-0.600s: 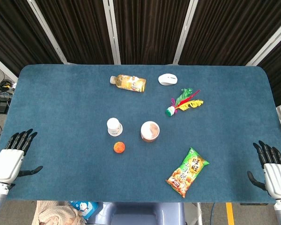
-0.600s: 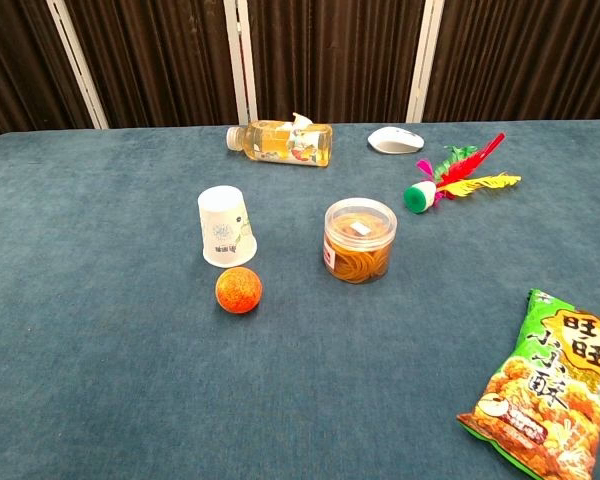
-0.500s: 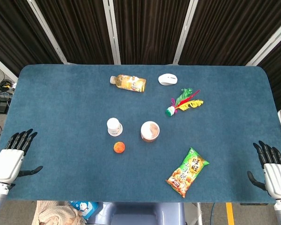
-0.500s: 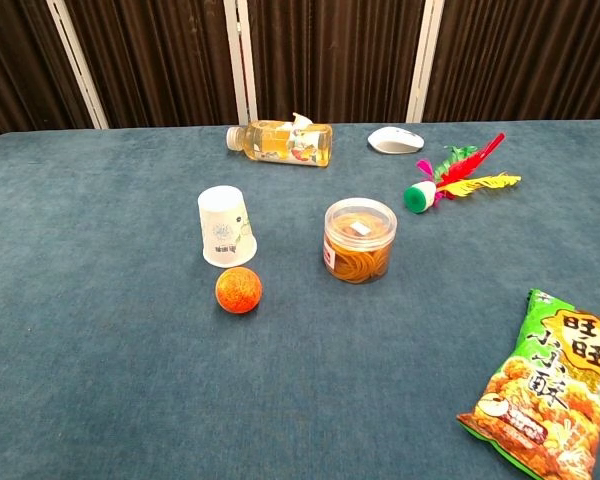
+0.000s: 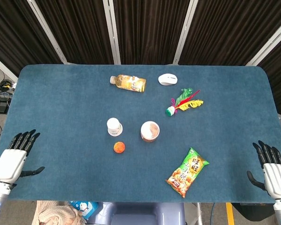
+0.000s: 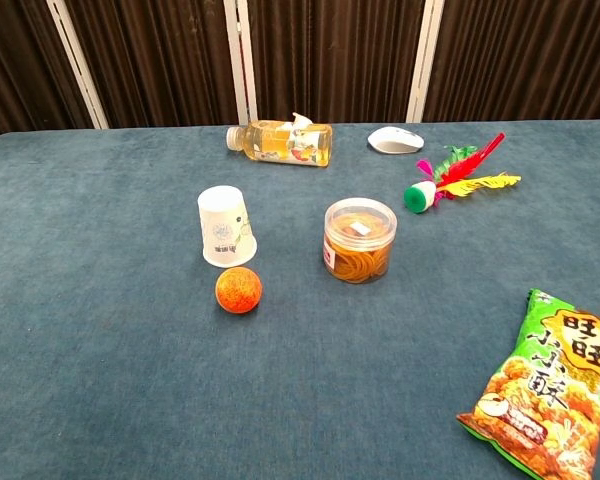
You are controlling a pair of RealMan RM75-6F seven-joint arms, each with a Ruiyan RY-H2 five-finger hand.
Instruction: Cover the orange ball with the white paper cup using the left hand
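Note:
The white paper cup (image 5: pixel 114 126) (image 6: pixel 225 227) stands upside down near the middle of the blue table. Just in front of it lies the orange ball (image 5: pixel 119 147) (image 6: pixel 239 289), a small gap apart from the cup. My left hand (image 5: pixel 13 159) hovers at the table's near left corner, far from both, fingers spread and holding nothing. At the near right corner my right hand (image 5: pixel 273 170) is likewise spread and empty. Neither hand shows in the chest view.
A clear jar of rubber bands (image 5: pixel 150 131) (image 6: pixel 359 240) stands right of the cup. A green snack bag (image 5: pixel 188 171) lies front right. A juice bottle (image 5: pixel 128 83), a white mouse (image 5: pixel 167 79) and a feather shuttlecock (image 5: pixel 182 102) lie further back.
My left hand has shifted very slightly down and right at the table's corner. Nothing else on the table has moved.

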